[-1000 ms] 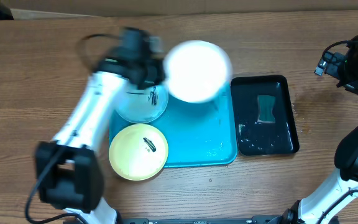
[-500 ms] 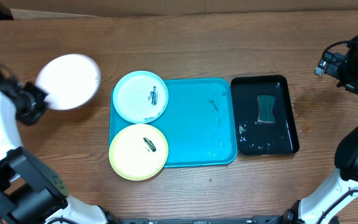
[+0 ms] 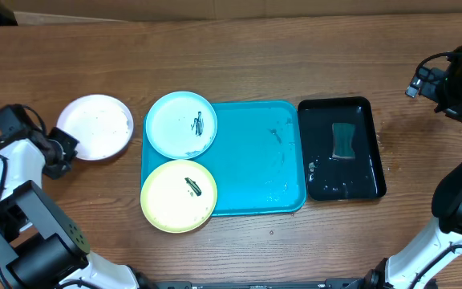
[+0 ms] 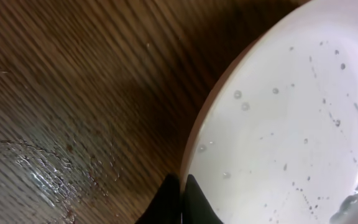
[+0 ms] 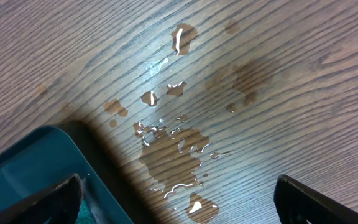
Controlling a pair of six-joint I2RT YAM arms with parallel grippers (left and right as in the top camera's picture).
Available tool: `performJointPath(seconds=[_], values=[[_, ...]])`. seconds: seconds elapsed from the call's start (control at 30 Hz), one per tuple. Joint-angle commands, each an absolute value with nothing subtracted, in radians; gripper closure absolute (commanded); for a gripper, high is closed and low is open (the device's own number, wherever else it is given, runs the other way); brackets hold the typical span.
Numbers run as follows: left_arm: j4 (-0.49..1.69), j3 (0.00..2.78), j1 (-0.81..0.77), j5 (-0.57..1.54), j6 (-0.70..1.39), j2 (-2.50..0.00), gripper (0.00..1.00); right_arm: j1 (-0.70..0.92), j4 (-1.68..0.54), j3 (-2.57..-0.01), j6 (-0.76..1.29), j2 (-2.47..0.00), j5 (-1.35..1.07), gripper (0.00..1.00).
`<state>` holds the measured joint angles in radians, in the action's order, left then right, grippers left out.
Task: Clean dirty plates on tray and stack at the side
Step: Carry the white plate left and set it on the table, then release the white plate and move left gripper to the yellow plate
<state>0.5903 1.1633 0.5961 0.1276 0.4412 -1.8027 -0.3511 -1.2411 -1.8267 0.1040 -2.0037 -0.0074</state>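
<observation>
White plate (image 3: 95, 127) shifted over table (image 3: 295, 48), water-beaded

Brown wooden table (image 3: 295, 56), wet patches (image 5: 173, 149)

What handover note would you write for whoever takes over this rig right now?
Left tool pinches the white plate's rim; the plate is just above the table, left of the tray.
Right tool open, empty, over wet table by the black tray.
Done: white plate looks clean, being set aside.
Left: blue plate and yellow plate, both smeared, on the tray; clean and stack them.
Sponge in black tray.
</observation>
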Motion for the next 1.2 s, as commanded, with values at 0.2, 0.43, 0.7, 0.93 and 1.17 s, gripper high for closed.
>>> performJointPath(seconds=[0.2,0.43,0.7,0.93,1.17], values=[[0.786,1.332,0.585,0.293,0.422,-1.802,0.48,-0.349,-1.235,-1.832,0.108,-1.989,-0.001,0.00],[1.110,1.538,0.484,0.476,0.241,-1.744,0.48,-0.349,-1.235,-1.832,0.108,-1.989,-0.001,0.00],[1.328,1.540,0.186,0.361,0.142,-1.685,0.61,-0.349,-1.235,-1.832,0.108,-1.989,-0.001,0.00],[1.357,1.403,0.024,0.157,0.292,-1.491,0.63,-0.349,-1.235,-1.832,0.108,-1.989,-0.001,0.00],[1.446,1.246,0.015,-0.002,0.490,-1.227,0.59,-0.349,-1.235,-1.832,0.108,-1.989,-0.001,0.00]])
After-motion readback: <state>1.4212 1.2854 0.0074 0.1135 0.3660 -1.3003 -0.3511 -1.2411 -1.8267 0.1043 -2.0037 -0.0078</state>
